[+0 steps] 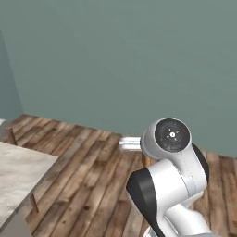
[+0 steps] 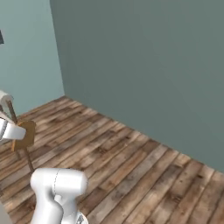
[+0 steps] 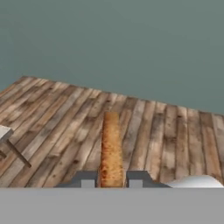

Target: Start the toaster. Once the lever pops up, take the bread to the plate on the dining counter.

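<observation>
At lower left of the left base view, counter: a pale marble-patterned corner of the dining counter (image 1: 18, 178) shows; you may be facing away from most of it, so the plate's whereabouts can't be told.
Floor: wooden planks (image 3: 175, 131) lie beneath the bread; a drop here would likely end the task.
Furniture: legs show behind the bread at the left edge of the right base view; swinging the arm that way risks a knock.
Bread: the toast slice (image 3: 111, 148) stands edge-on at lower centre of the hand view.
End effector: the end effector (image 3: 111, 179) is clamped narrow on the bread's lower end; a jolt could let it pivot or slip.
</observation>
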